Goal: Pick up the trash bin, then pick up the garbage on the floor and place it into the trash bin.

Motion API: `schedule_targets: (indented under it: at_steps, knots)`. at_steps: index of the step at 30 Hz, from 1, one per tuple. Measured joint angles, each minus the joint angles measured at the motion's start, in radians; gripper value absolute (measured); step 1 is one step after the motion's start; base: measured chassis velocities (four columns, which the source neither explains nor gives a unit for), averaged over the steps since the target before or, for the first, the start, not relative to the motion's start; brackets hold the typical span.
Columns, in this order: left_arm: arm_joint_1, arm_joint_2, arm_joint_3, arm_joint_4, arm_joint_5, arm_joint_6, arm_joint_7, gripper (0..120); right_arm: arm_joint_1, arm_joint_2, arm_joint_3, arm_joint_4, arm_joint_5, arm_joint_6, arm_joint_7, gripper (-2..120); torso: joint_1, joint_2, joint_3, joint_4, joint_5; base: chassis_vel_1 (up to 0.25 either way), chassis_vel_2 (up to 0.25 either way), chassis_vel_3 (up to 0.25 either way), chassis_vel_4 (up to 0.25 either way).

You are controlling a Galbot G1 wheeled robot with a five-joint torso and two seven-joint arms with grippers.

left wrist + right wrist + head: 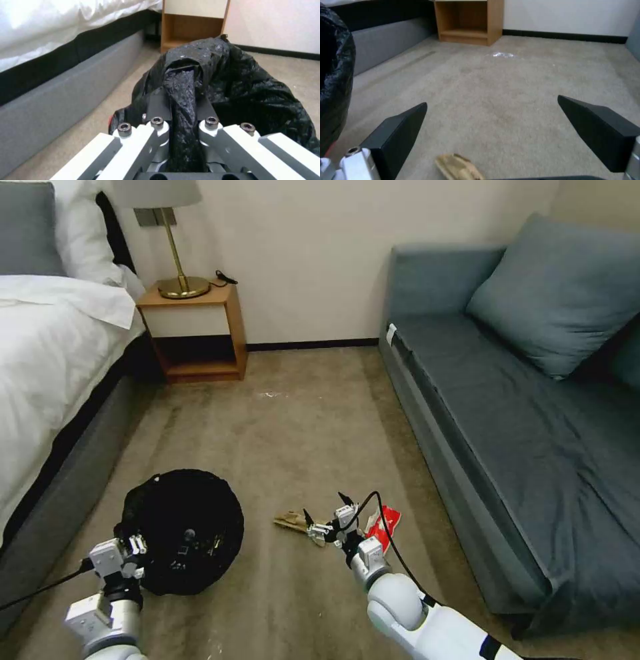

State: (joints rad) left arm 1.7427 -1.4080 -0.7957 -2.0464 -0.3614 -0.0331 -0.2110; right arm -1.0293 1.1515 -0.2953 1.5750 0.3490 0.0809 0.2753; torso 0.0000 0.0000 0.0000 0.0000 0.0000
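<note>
A: Where is each gripper?
B: The right gripper [325, 511], prongs spread wide, hovers low at bottom centre over the crumpled tan paper [289, 521], whose long axis runs left-right. The left gripper [182, 100] pinches the black bag rim of the small round trash bin [183, 527], lower left.
A: Anything hidden?
B: The right arm covers part of the red snack packet [385, 521].

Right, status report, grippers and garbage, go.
Left gripper shut on the trash bin bag rim. Right gripper open, low over the tan paper. Red packet beside it on the carpet. Nothing in the way.
</note>
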Motion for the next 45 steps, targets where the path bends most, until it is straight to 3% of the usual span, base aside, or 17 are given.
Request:
schedule_targets:
  at_steps: [36,45]
  knots:
    - [0.015,0.008,-0.007,-0.006,-0.008,-0.028,0.002,7,-0.016,-0.015,-0.008,0.006,-0.053,0.000,0.005,100,0.000,0.000,0.000,0.0000,0.0000,-0.049,0.050,0.047,-0.051]
    - [0.010,0.010,-0.008,-0.005,-0.009,-0.028,0.003,7,0.059,-0.019,-0.010,-0.101,-0.032,-0.058,-0.106,100,0.000,0.000,0.000,0.0000,0.0000,0.000,0.000,0.000,0.000]
